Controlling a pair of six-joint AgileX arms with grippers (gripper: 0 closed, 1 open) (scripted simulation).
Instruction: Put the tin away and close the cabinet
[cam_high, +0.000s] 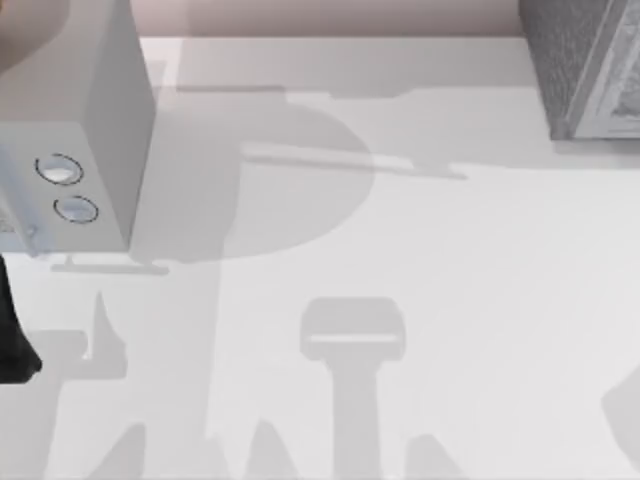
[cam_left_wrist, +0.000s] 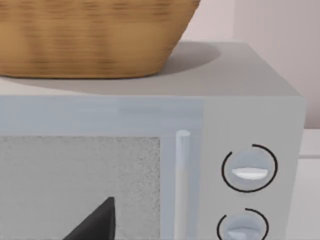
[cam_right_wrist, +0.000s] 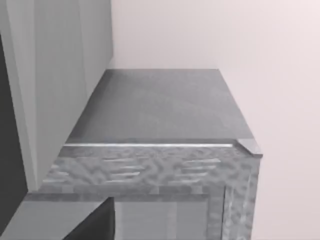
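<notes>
Dark grey speckled stone-look finish: the cabinet (cam_high: 570, 70) is a large box at the table's far right corner, with its lighter grey framed panel door (cam_high: 618, 85) facing the bottom edge of the top view. In the right wrist view the cabinet (cam_right_wrist: 160, 107) is seen from just above, showing its flat top and a speckled front frame with a bright strip along the upper edge. I cannot tell from either view whether the door is ajar or closed.

The white matte table (cam_high: 430, 300) carries only shadows over its middle.

The smooth pale grey box with two round dials (cam_high: 70, 120) stands at the far left of the table. In the left wrist view a woven tan wicker basket (cam_left_wrist: 90, 37) sits on its roof, above a frosted window, a pale vertical handle (cam_left_wrist: 182, 175) and the dials.

Left arm (cam_high: 14, 335): a black link at the table's left edge. The left gripper (cam_left_wrist: 97, 222) shows as one dark wedge close to the box's window. How far it is open cannot be told, and nothing is seen in its grip.

Right gripper (cam_right_wrist: 95, 225): one dark wedge just in front of the cabinet's upper front. Its opening cannot be told either.
</notes>
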